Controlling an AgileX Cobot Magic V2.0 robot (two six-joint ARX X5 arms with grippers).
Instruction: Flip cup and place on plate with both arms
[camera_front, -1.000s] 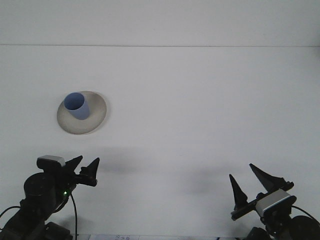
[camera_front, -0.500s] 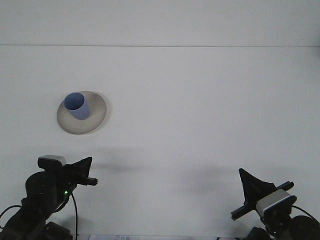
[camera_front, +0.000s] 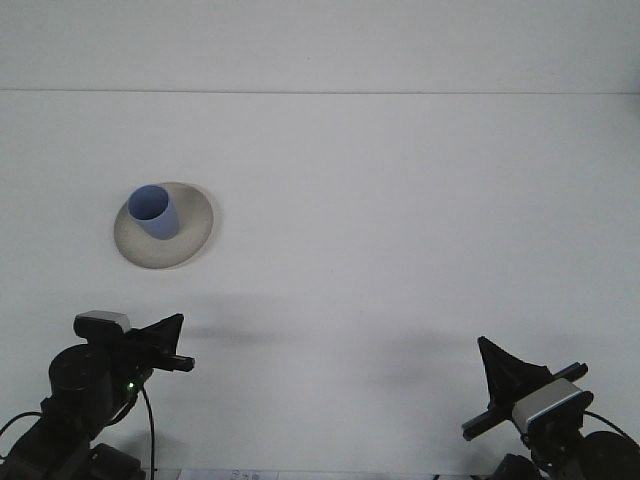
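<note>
Blue cup (camera_front: 155, 212) stands mouth-up on the plate (camera_front: 190, 240), set toward the plate's upper-left part, leaning slightly in this view so the open rim faces up and a little left. The inside of the cup shows as a darker blue oval. Plate is a shallow, off-white round dish, lying flat on the white table (camera_front: 400, 220) in the left half of the scene, roughly midway between the near edge and the far edge line of the table.

Both arms sit low at the near edge, well apart from the plate and from each other — neither touches cup or plate.

Left gripper (camera_front: 172, 340): black fingers drawn together into a single narrow wedge pointing right and slightly forward, nothing between them. A grey camera block sits on top of the wrist; a small green light (camera_front: 129, 386) shows on the arm body below it, and a black cable (camera_front: 150, 430) loops down toward the bottom edge.

Right gripper (camera_front: 495, 358): fingers likewise pressed together into one dark pointed shape, tip aimed up and to the left, holding nothing. Its grey wrist block lies lower right of the fingers, tilted.

Soft shadows of both arms fall on the table just beyond them. The table's far edge runs as a thin horizontal line — pale wall above it.
</note>
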